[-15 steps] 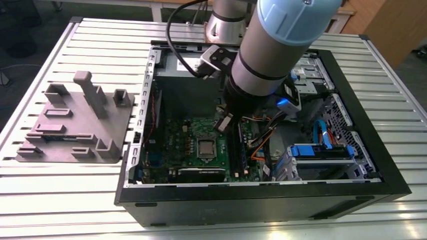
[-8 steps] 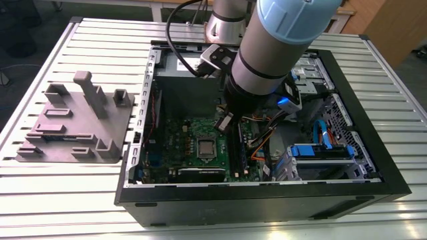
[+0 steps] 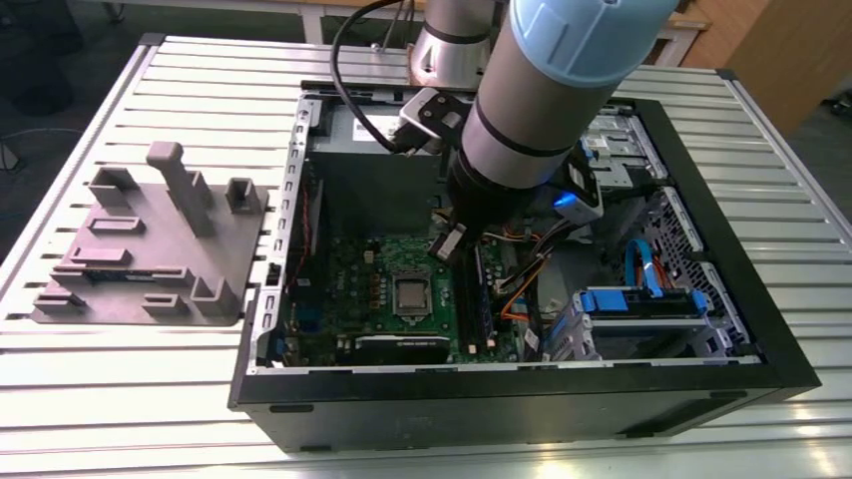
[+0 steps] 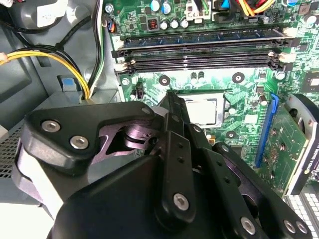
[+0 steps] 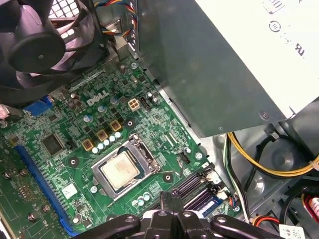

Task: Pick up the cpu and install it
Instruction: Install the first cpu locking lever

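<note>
On the exterior view's left, a grey fixture tray (image 3: pixel 140 249) lies on the slatted worktop (image 3: pixel 107 399). Right of it stands the open computer case (image 3: pixel 533 399), motherboard facing up. The cpu (image 5: pixel 121 170) already sits in its socket (image 5: pixel 130 167), apparently seated. The gripper (image 5: pixel 171 201) hovers just beside, fingers (image 4: pixel 174 112) pressed together, holding nothing.

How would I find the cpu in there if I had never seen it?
Look inside the open black computer case at the green board on its floor. Near the board's middle sits a metal frame, and the cpu lies inside it. It is the shiny, flat silver square; everything around it is green or black.
</note>
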Robot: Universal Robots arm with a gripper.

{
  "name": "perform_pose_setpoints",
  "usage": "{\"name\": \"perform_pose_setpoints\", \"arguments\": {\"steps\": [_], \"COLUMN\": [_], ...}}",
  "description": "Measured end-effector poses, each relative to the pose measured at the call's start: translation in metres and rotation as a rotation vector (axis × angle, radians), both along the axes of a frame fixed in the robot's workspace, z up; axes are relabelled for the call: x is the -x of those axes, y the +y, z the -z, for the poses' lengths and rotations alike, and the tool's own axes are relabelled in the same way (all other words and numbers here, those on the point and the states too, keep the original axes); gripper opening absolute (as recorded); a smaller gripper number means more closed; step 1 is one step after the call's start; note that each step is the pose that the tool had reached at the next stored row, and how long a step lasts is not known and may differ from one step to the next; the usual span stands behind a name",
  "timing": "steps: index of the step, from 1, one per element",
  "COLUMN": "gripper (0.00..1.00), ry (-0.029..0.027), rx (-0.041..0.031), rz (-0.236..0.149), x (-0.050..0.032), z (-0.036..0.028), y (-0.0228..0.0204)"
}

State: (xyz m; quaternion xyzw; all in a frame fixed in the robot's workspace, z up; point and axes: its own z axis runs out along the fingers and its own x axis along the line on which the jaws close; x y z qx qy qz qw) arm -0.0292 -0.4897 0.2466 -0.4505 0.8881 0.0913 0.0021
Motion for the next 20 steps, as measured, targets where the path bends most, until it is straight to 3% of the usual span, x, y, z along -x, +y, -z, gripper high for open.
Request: {"name": "perform_pose_setpoints", "arguments": {"steps": [11, 20], "gripper": [0.10, 0.10], "ry": [0.0000, 0.0000], "rx": [-0.0003, -0.0097], "rz": [0.000, 0.000], "x": [-0.0025, -0.0026], "z": [0.0018, 0.0063], "y": [0.0163, 0.0219]}}
